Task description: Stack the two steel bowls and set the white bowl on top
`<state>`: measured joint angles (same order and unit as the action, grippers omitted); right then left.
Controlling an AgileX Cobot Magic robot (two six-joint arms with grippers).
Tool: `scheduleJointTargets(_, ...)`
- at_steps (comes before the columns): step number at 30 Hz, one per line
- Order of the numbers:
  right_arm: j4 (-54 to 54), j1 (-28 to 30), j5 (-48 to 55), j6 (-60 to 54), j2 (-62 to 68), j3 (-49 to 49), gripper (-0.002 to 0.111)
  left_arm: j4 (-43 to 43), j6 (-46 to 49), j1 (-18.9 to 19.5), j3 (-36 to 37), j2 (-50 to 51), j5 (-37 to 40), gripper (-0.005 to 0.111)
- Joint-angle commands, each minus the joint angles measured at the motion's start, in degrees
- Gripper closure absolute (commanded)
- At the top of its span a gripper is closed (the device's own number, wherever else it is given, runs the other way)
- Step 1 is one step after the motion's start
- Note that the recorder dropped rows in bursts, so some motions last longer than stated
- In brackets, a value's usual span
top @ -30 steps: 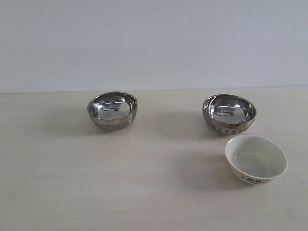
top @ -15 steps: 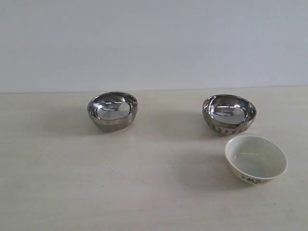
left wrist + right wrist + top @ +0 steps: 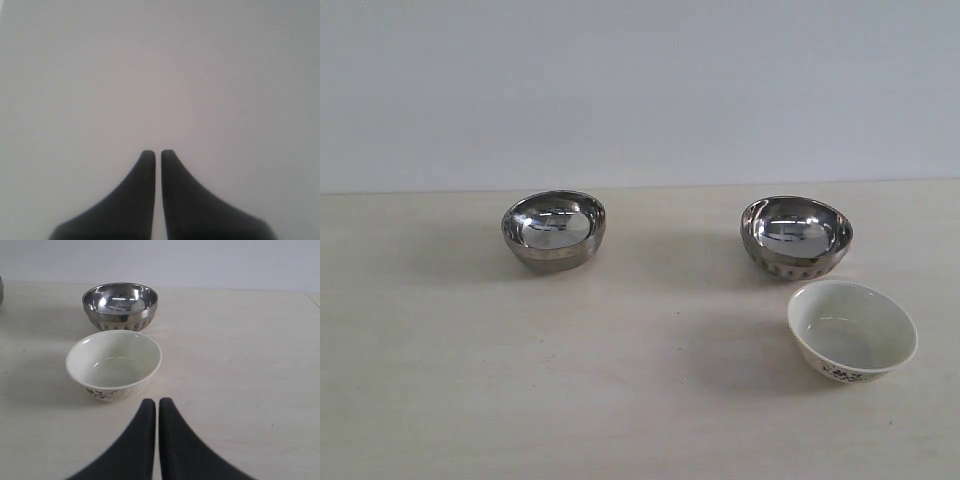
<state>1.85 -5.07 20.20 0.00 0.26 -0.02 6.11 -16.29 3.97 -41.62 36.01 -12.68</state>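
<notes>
Where the right wrist view begins, the right pincer [image 3: 157, 401] has its two dark fingers drawn together with only a thin slit between them. It grips nothing, and the pale bench [image 3: 240, 390] lies below and ahead of it. Just beyond its tips sits the white bowl [image 3: 114, 364], upright and empty, with a dark floral mark [image 3: 107, 393] low on its outer side. Close behind that, but not touching it, stands the dimpled steel bowl [image 3: 120, 305], also upright and empty.

Seen from the exterior view, the white bowl lies nearest the camera on the right, with the dimpled steel bowl just behind it and slightly to the left. Well apart from both, on the left and about as far back as the dimpled one, stands the smooth steel bowl [image 3: 553, 229], open side up. All three stand separately on the bench. Behind it rises a plain pale wall [image 3: 640, 90].

The left pincer [image 3: 158, 152] is likewise nearly closed and empty, with only a blank grey-white surface [image 3: 160, 75] ahead of it.
</notes>
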Motion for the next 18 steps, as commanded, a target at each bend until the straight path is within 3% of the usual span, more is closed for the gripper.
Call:
scheduleJointTargets(1,0.27,-0.05,-0.58,0.0,-0.26,0.02,0.108,0.57,0.47,0.14,-6.58,13.86,12.68,0.103)
scheduleJointTargets(8,0.27,-0.05,-0.58,0.0,-0.26,0.02,0.108,0.36,0.47,0.0,-12.27,34.12,18.15,0.103)
scheduleJointTargets(13,0.27,-0.05,-0.58,0.0,-0.26,0.02,0.108,-0.45,2.92,0.0,-19.86,47.7,28.77,0.103)
scheduleJointTargets(18,0.27,-0.05,-0.58,0.0,-0.26,0.02,0.108,-10.15,15.16,0.0,-26.85,59.25,35.6,0.103)
